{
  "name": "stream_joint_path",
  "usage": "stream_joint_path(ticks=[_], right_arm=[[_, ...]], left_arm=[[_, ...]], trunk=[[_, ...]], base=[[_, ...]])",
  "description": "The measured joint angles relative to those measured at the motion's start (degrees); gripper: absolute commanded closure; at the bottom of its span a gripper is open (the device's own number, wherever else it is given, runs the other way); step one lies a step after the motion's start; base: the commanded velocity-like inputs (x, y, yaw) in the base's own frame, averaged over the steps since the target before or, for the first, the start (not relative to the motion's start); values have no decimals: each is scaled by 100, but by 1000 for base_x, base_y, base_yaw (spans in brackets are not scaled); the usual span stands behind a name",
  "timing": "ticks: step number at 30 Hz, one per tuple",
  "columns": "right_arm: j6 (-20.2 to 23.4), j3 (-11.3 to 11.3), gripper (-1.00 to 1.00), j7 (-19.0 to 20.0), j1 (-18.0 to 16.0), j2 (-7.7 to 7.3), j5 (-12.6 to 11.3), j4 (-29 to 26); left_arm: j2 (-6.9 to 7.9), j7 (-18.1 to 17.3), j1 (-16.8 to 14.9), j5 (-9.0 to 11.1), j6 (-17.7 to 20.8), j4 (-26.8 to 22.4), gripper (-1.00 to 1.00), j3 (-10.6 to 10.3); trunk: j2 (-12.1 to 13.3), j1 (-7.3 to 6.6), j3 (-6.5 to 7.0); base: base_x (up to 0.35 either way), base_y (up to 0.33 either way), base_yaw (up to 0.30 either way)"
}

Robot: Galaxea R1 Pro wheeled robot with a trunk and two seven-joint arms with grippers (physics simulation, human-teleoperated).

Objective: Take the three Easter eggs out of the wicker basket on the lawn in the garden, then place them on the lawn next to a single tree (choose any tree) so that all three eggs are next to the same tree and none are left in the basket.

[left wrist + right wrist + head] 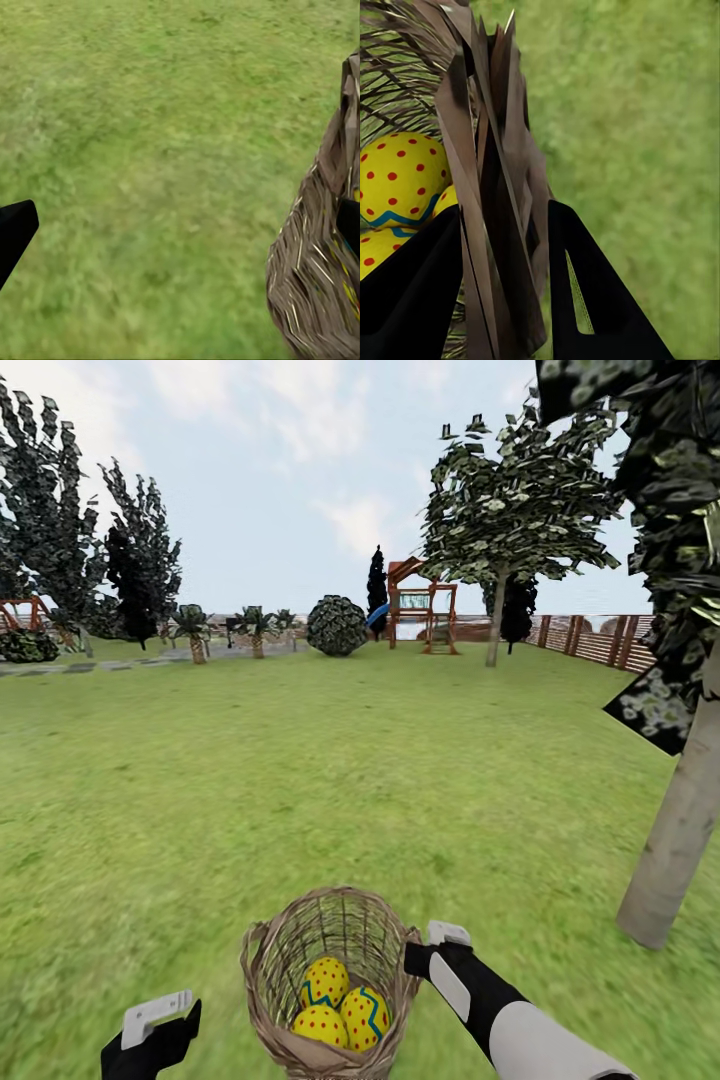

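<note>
Lawn (300,780), right end effector (502,292) straddling wicker basket (325,980) rim, three Easter eggs (340,1005) inside

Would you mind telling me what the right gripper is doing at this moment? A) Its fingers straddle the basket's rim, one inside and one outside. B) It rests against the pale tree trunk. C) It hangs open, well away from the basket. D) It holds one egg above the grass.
A: in the right wrist view, the right gripper has the wicker basket wall between its fingers, with the Easter eggs beside the inner one.
</note>
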Motion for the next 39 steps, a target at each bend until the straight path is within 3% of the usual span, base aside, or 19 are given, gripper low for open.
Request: stream_joint_path(ticks=[17,29,39], right_arm=[[0,-1,100,3,0,-1,2,1],[-3,-1,100,7,0,0,1,3],[-6,-1,100,7,0,0,-4,4]], left_arm=[[0,-1,0,32,9,112,-100,0],[0,-1,0,44,1,132,-100,5],[0,-4,0,43,0,144,-100,9]], trunk=[[0,0,31],[0,0,34],[1,3,34]], base=[[319,-6,-185],[317,0,-18],[34,0,0]])
